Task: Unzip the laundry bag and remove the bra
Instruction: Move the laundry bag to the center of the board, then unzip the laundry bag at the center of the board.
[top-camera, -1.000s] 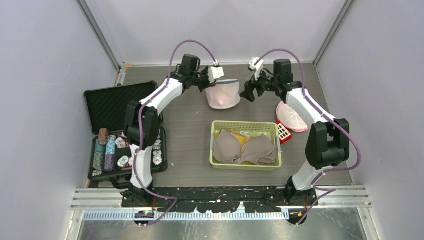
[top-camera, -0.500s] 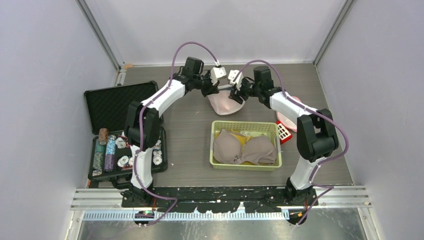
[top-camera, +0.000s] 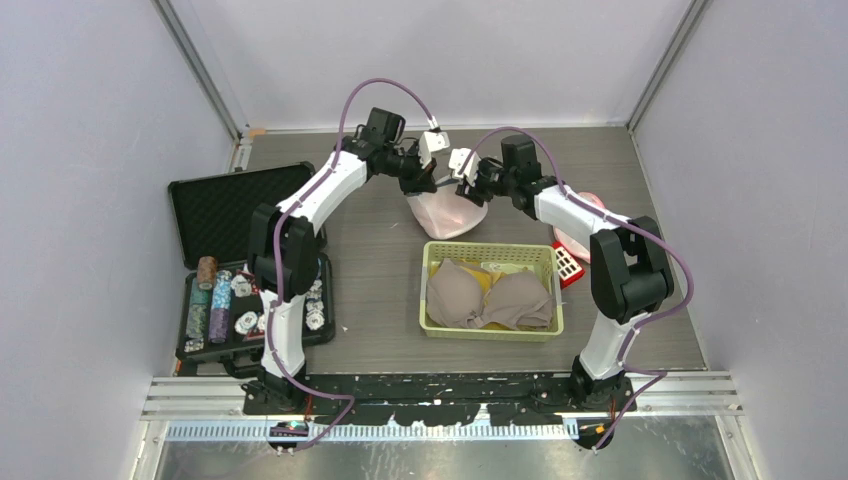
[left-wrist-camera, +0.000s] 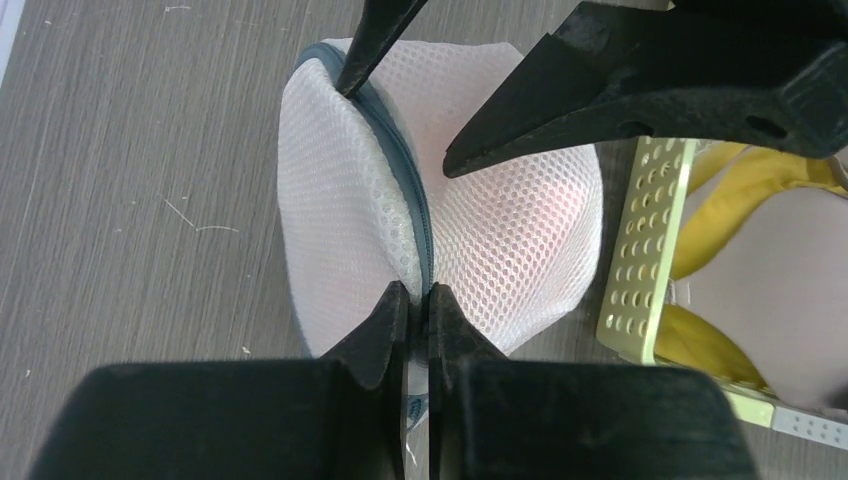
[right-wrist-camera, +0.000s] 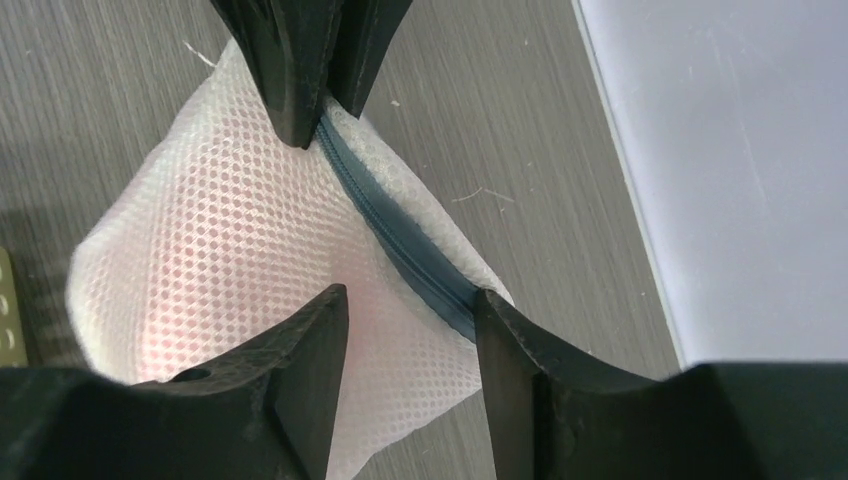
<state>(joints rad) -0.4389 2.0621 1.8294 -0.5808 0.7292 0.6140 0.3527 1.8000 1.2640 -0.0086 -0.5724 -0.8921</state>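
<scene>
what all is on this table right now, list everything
white mesh laundry bag: 1, white over pink contents, far centre, between both grippers
grey zipper: 1, along the bag's top seam
yellow-green perforated plastic basket: 1, table centre
beige bra: 1 seen, in the basket
yellow garment: 1, under the beige bra
pinkish mesh bag: 1, right of the basket, partly behind the right arm
small red-and-white item: 1, at the basket's far right corner
open black case of poker chips: 1, left side
grey wood-grain table: 1
left gripper: shut on the bag's seam
right gripper: open, straddling the zipper
</scene>
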